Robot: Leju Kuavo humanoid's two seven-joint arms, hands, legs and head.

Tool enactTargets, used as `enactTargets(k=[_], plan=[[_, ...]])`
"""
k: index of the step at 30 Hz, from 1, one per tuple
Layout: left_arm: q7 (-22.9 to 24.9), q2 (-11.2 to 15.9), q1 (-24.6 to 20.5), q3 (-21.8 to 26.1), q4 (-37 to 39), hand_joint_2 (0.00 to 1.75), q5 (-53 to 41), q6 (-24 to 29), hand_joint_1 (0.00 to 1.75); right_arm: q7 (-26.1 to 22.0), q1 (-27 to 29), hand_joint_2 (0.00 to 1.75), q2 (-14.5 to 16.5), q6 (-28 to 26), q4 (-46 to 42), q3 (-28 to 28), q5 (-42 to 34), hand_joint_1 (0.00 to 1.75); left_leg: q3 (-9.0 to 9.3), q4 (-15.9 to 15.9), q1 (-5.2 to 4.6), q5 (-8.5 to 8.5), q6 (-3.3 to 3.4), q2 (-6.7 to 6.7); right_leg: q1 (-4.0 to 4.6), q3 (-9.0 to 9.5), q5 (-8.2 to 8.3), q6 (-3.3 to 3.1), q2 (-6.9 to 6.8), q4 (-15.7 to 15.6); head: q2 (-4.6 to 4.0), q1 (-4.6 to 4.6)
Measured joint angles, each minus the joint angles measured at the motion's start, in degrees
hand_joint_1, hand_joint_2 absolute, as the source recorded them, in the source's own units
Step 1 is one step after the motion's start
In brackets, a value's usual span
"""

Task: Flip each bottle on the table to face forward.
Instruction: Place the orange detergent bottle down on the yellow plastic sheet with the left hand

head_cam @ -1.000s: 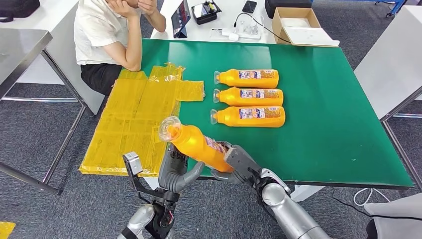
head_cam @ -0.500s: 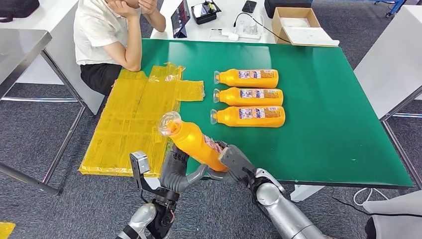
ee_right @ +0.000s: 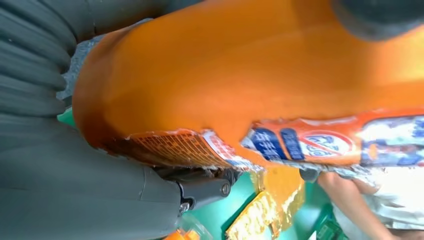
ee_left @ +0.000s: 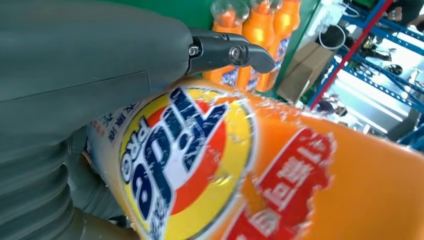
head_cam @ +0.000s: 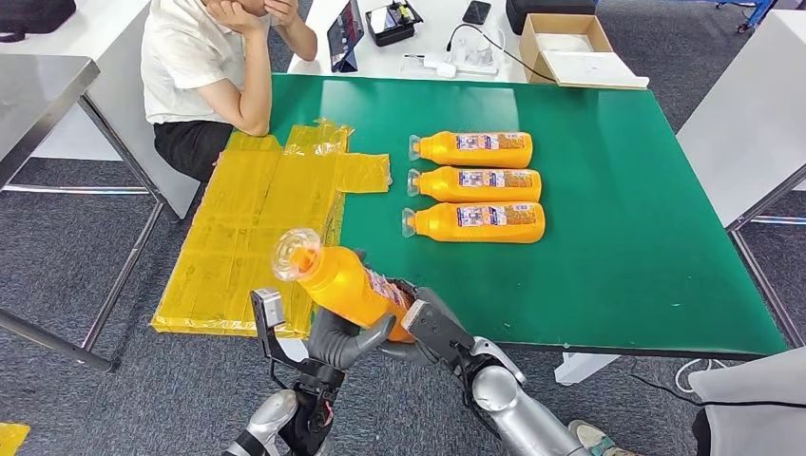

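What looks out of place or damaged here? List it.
Nothing looks spilled or broken. The crinkled yellow plastic sheet overhangs the green table's near left edge. One orange detergent bottle is tilted, off the table, held by the left hand and right hand.

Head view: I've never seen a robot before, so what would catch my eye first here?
Most striking is the orange bottle held in the air at the near edge of the green table, gripped by the left hand and the right hand together. Beyond it, three more orange bottles lie side by side mid-table, and a person sits at the far left corner.
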Motion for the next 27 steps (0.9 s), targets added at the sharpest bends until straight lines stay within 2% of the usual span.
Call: enactTargets(k=[7, 9, 10, 12, 13, 14, 22, 27], plan=[[-0.79, 0.00, 0.67, 0.83, -1.31, 1.75, 0.68, -1.22, 1.75, -0.59, -0.01, 1.75, 0.01, 0.32, -0.18, 0.80, -0.75, 1.75, 0.00, 0.00, 0.00, 0.00, 0.00, 0.00, 0.00, 0.00, 0.00, 0.00, 0.00, 0.00, 0.00, -0.01], [-0.81, 0.00, 1.01, 1.08, -1.81, 1.75, 0.67, -1.20, 1.75, -0.73, -0.01, 1.75, 0.04, 0.39, -0.17, 1.07, -0.78, 1.64, 0.00, 0.00, 0.00, 0.00, 0.00, 0.00, 0.00, 0.00, 0.00, 0.00, 0.00, 0.00, 0.00, -0.01], [-0.85, -0.01, 1.15, 1.20, -2.01, 1.75, 0.66, -1.17, 1.75, -0.77, -0.01, 1.75, 0.07, 0.43, -0.15, 1.20, -0.78, 1.29, 0.00, 0.00, 0.00, 0.00, 0.00, 0.00, 0.00, -0.01, 0.00, 0.00, 0.00, 0.00, 0.00, -0.01], [-1.02, -0.02, 1.46, 1.40, -2.42, 1.75, 0.40, -1.07, 1.75, -0.83, 0.04, 1.75, 0.13, 0.46, -0.09, 1.37, -0.65, 0.44, 0.00, 0.00, 0.00, 0.00, 0.00, 0.01, 0.00, -0.01, 0.00, 0.00, 0.00, -0.01, 0.00, -0.01], [-1.12, -0.02, 1.64, 1.50, -2.67, 1.75, 0.15, -0.95, 1.75, -0.83, 0.11, 1.75, 0.14, 0.35, -0.05, 1.44, -0.33, 0.08, 0.00, 0.00, 0.00, 0.00, 0.00, 0.01, 0.00, -0.01, 0.00, 0.00, 0.00, 0.00, 0.00, -0.01], [-1.21, -0.02, 1.86, 1.60, -2.96, 1.75, -0.19, -0.75, 1.75, -0.78, 0.23, 1.75, 0.14, -0.05, -0.02, 1.52, 0.33, 0.00, 0.00, 0.00, 0.00, 0.00, 0.00, 0.01, 0.00, -0.02, 0.00, 0.00, 0.01, -0.01, 0.00, -0.01], [-1.51, -0.03, 3.08, 2.44, -4.77, 1.75, -1.35, 0.34, 1.75, -0.29, 1.47, 1.75, 0.12, -3.21, 0.22, 2.10, 3.86, 0.00, -0.01, 0.00, 0.00, 0.00, 0.00, 0.01, 0.00, -0.03, 0.00, 0.00, 0.00, -0.01, 0.00, -0.01], [-1.83, -0.18, 3.28, 3.37, -5.51, 1.75, -5.32, 6.31, 1.75, 0.58, 3.74, 1.75, -0.04, -8.12, 0.14, 2.11, 8.00, 0.00, -0.02, 0.00, 0.00, 0.00, 0.00, -0.02, 0.00, -0.02, 0.00, 0.00, -0.01, -0.01, 0.00, -0.01]])
